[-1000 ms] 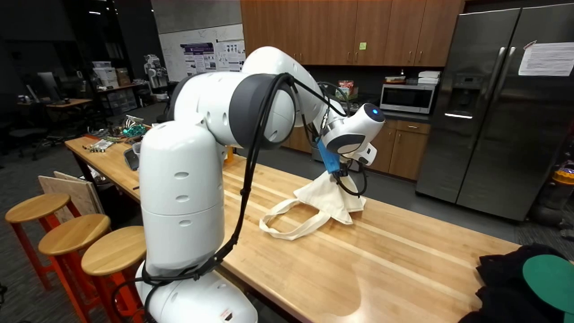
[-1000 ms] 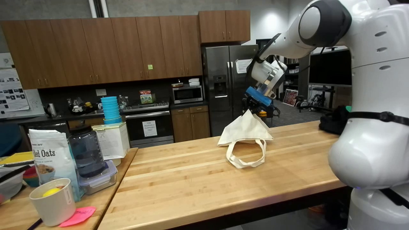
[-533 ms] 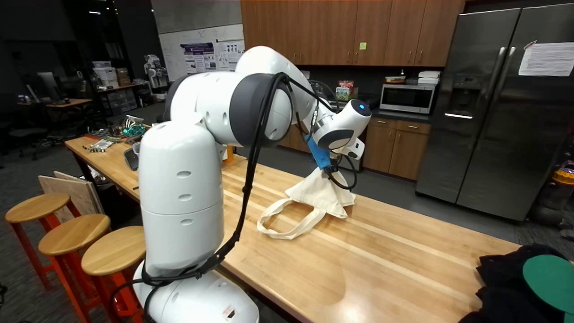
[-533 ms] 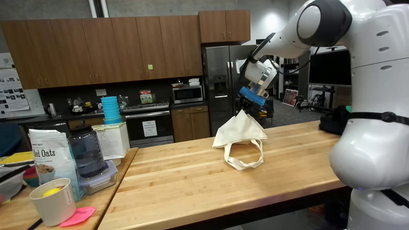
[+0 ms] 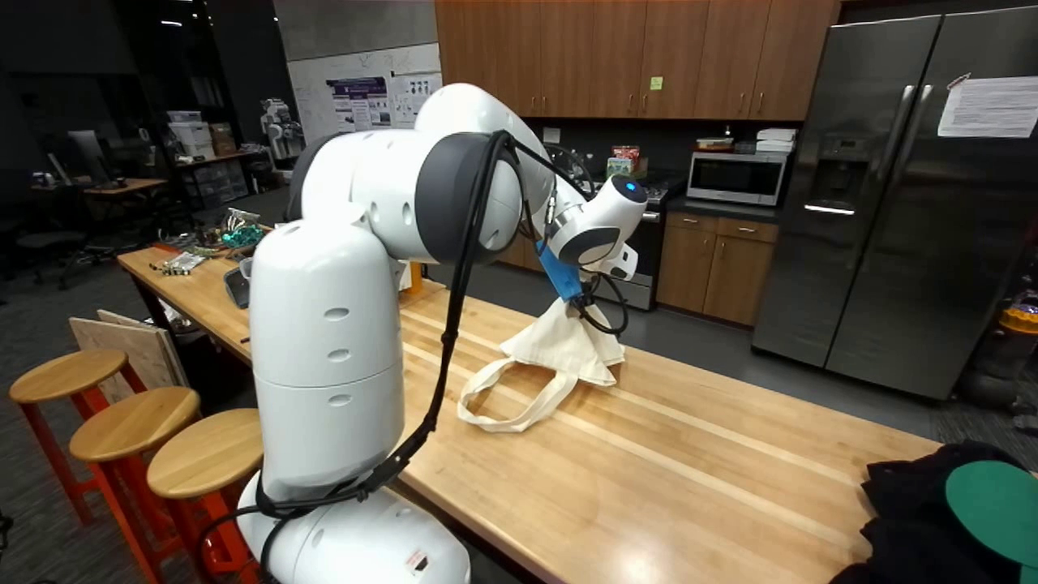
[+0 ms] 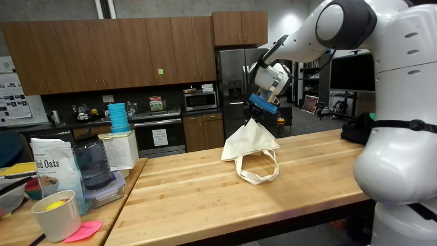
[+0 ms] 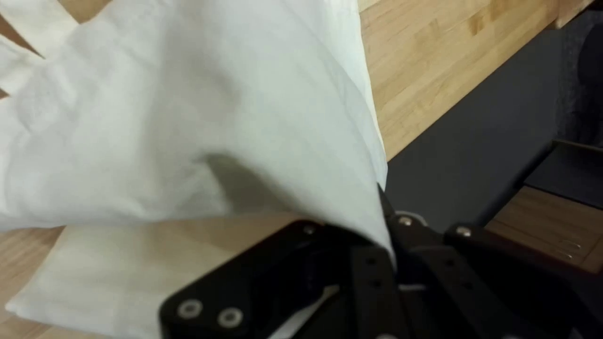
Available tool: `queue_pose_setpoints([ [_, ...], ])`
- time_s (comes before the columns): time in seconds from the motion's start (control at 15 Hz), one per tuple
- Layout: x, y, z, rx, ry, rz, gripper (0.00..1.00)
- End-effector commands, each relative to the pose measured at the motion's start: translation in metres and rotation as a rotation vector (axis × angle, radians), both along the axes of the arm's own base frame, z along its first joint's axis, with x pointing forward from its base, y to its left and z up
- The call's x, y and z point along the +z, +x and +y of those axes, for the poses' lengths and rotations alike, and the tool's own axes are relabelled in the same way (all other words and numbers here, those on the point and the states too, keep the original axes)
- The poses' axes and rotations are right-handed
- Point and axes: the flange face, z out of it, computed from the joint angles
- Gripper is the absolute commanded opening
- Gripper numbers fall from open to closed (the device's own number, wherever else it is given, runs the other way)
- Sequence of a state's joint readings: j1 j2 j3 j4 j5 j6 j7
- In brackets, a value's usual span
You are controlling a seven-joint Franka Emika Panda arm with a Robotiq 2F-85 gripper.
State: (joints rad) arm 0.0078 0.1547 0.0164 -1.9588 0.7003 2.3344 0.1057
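Note:
A cream cloth tote bag (image 5: pixel 559 345) is pulled up into a peak, its lower edge resting on the wooden table. At that peak my gripper (image 6: pixel 253 118) is shut on the cloth, pointing down at a slant under the blue bracket (image 6: pixel 263 103). The strap handles (image 5: pixel 527 418) lie looped on the tabletop, toward the arm's base. In the wrist view the pale fabric (image 7: pixel 198 108) fills the upper left and runs in a fold between the black fingers (image 7: pixel 377 278). This cloth hides most of the fingertips.
The table's far edge (image 7: pixel 452 94) runs close to the bag. A black item with a green disc (image 5: pixel 993 503) sits at one end. A mug (image 6: pixel 57 217), an oats bag (image 6: pixel 58 171) and a dark jug (image 6: pixel 92 164) stand on the adjoining table. Stools (image 5: pixel 207 454) line the near side.
Gripper and bag have shifted leftward together in both exterior views, with the cloth staying in the grip. The handles have slid only slightly along the table.

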Motion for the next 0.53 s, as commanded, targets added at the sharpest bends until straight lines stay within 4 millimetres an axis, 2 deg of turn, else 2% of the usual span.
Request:
queue_pose_setpoints([
  [0.0, 0.009, -0.002, 0.017, 0.028, -0.021, -0.007, 0.01],
  [0.47, 0.007, -0.003, 0.037, 0.077, -0.051, -0.007, 0.01],
])
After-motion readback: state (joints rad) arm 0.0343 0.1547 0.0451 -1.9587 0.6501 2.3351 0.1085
